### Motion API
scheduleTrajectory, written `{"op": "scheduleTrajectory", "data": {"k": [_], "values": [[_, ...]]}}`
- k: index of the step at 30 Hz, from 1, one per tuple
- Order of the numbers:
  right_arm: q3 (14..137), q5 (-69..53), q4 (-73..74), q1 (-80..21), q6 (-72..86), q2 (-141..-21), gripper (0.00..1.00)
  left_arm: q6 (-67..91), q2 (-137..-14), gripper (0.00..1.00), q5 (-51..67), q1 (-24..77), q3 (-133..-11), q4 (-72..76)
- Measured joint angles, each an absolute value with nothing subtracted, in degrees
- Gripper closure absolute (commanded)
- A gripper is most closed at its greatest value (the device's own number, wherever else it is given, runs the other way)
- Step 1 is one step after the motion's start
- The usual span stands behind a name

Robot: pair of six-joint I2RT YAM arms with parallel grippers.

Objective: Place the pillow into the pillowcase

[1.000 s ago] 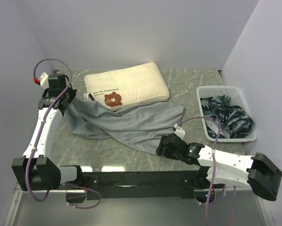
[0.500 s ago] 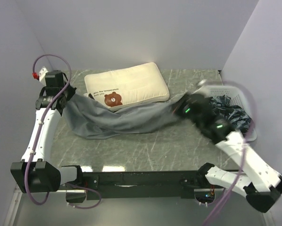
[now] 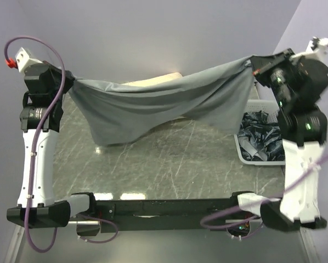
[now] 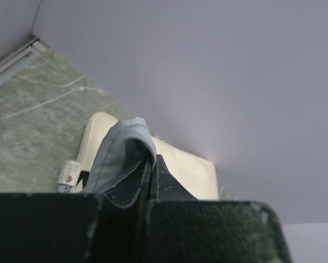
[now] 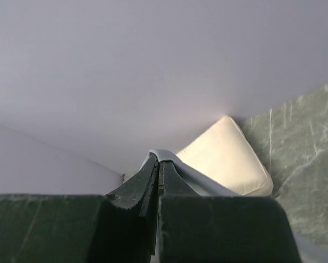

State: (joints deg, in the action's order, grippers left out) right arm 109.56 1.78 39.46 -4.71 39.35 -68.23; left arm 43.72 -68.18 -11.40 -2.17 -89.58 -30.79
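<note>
The grey pillowcase (image 3: 164, 101) hangs stretched in the air between both arms, sagging in the middle above the table. My left gripper (image 3: 71, 82) is shut on its left corner, raised at the far left. My right gripper (image 3: 254, 64) is shut on its right corner, raised at the far right. Behind the hanging cloth lies the cream pillow (image 3: 156, 81), mostly hidden in the top view. The left wrist view shows grey cloth (image 4: 120, 148) pinched at the jaws (image 4: 152, 160) with the pillow (image 4: 191, 172) beyond. The right wrist view shows a grey fold (image 5: 177, 161) over the shut jaws (image 5: 159, 159) and the pillow (image 5: 230, 159) below.
A white basket (image 3: 246, 153) holding dark crumpled bags stands on the right of the green marble table (image 3: 169, 164), below my right arm. Grey walls close in the back and both sides.
Both arms have risen high. The right gripper took hold of the pillowcase's near right corner and swung up to the far right, lifting the cloth off the table and stretching it.
</note>
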Motion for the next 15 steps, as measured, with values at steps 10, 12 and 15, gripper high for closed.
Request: {"op": "scheduleTrajectory", "data": {"k": [10, 12, 15], "values": [[115.4, -16.9, 35.9, 3.7, 46.0, -90.0, 1.00, 43.7, -78.3, 0.99, -10.3, -3.1, -109.2, -29.3], [117.0, -19.1, 35.6, 4.4, 47.0, -91.4, 1.00, 43.7, -78.7, 0.99, -9.8, -3.3, -111.4, -29.3], [113.4, -20.7, 33.5, 4.8, 47.4, -88.0, 1.00, 44.2, -74.7, 0.99, -8.8, -3.5, -107.3, -28.6]]}}
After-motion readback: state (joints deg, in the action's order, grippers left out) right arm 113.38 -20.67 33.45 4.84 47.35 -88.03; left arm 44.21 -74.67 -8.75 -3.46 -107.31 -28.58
